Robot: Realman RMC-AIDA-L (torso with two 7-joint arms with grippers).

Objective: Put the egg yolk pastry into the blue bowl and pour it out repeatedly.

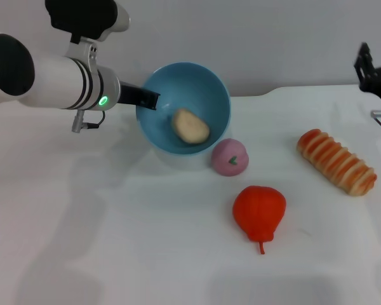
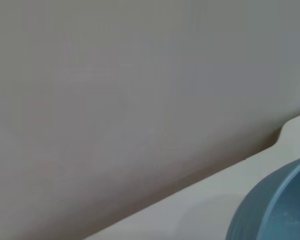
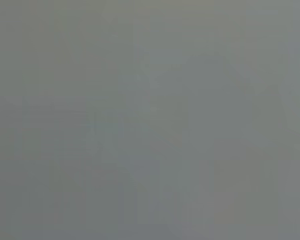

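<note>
Pastry (image 1: 190, 126) lay inside the tilted blue bowl (image 1: 206, 89), whose rim the left hand (image 1: 147, 98) had clamped; tipped further, it risked rolling against the pink ball (image 1: 229, 157) just beside the bowl.

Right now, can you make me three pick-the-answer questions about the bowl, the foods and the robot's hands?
1. Where is the pale beige egg yolk pastry?
A. inside the glossy light-blue bowl
B. beside the striped bread roll
C. on the table

2. What colour is the pear-shaped toy fruit?
A. green
B. red
C. purple

3. How is the bowl sitting?
A. upside down
B. flat on the white table
C. tipped, held at its rim by the left gripper

Answers: 1 A, the pastry lies in the bowl. 2 B, it is red. 3 C, its opening tilts up toward the head camera.
</note>
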